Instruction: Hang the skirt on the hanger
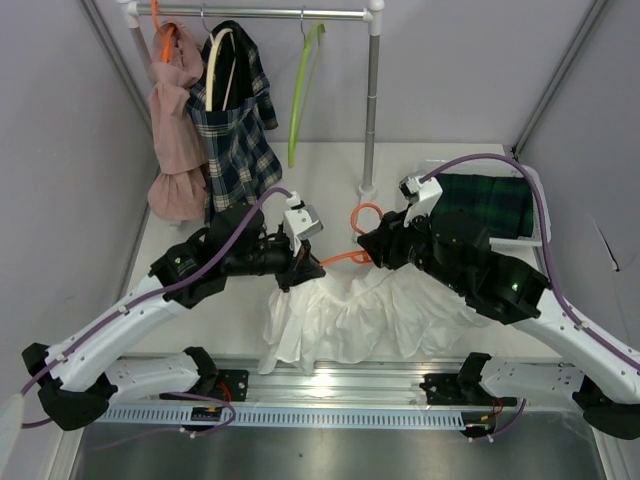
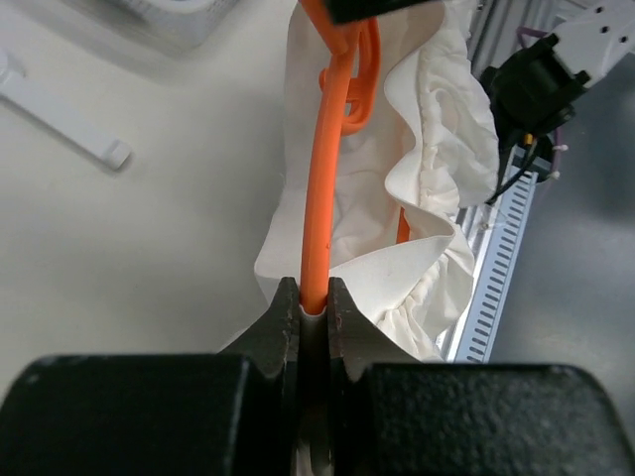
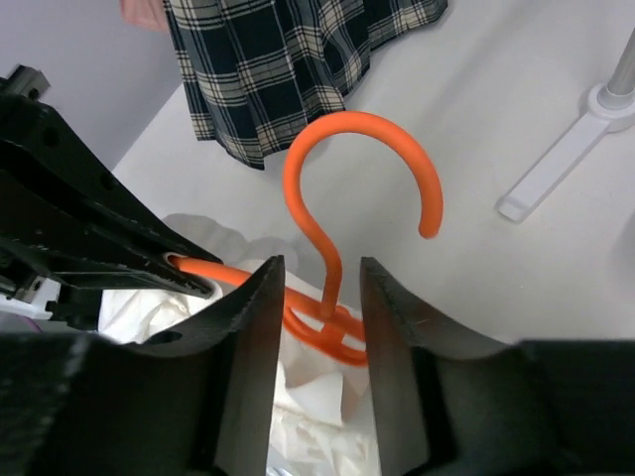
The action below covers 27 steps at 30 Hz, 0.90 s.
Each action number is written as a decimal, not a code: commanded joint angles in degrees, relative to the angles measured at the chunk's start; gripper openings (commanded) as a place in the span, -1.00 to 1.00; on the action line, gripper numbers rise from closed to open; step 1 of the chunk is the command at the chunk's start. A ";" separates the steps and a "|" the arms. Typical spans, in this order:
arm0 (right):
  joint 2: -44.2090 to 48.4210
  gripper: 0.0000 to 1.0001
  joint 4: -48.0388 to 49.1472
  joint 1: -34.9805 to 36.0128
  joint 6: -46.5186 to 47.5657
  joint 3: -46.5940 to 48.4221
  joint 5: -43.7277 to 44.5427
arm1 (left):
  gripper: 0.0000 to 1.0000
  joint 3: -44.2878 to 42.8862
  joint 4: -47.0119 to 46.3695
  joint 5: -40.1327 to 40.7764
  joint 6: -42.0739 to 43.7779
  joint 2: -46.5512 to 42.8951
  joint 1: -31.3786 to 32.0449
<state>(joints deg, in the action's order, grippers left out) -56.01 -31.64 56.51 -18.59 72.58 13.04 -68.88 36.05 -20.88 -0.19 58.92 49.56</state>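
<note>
The white ruffled skirt (image 1: 350,310) hangs bunched in the air between the arms, with the orange hanger (image 1: 362,218) at its top edge. My left gripper (image 2: 314,297) is shut on one arm of the hanger (image 2: 317,218), and the skirt (image 2: 427,178) spreads to the right of it. My right gripper (image 3: 319,273) stands open. The hanger's neck (image 3: 332,268) passes between its fingers without being pinched. The hook (image 3: 357,129) curves up beyond the fingers, above the skirt (image 3: 317,416). The left gripper's fingers (image 3: 149,263) hold the hanger arm at the left of this view.
A clothes rail (image 1: 270,13) at the back carries a pink garment (image 1: 175,130), a plaid dress (image 1: 235,130) and a green hanger (image 1: 303,90). Its post (image 1: 372,110) stands just behind the orange hook. A dark tartan cloth (image 1: 490,200) lies in a white tray (image 1: 535,190) at the right.
</note>
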 commanded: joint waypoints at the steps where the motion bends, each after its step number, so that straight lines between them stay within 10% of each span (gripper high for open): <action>1: 0.90 -0.12 4.04 0.00 -0.57 1.17 3.04 | -1.00 0.94 -1.69 5.32 -3.24 -3.18 0.10; 20: 2.57 -0.21 1.76 -5.18 -3.91 -10.00 7.71 | -1.00 -0.11 4.28 15.95 -5.70 -12.51 0.01; 27: 1.96 0.12 3.86 -6.15 -2.86 -6.06 6.47 | -1.00 -0.37 12.18 29.39 -10.52 -13.48 0.01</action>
<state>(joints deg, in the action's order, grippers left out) -53.80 -30.17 50.83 -22.26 62.50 18.20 -66.37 46.33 0.01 -6.61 47.31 49.56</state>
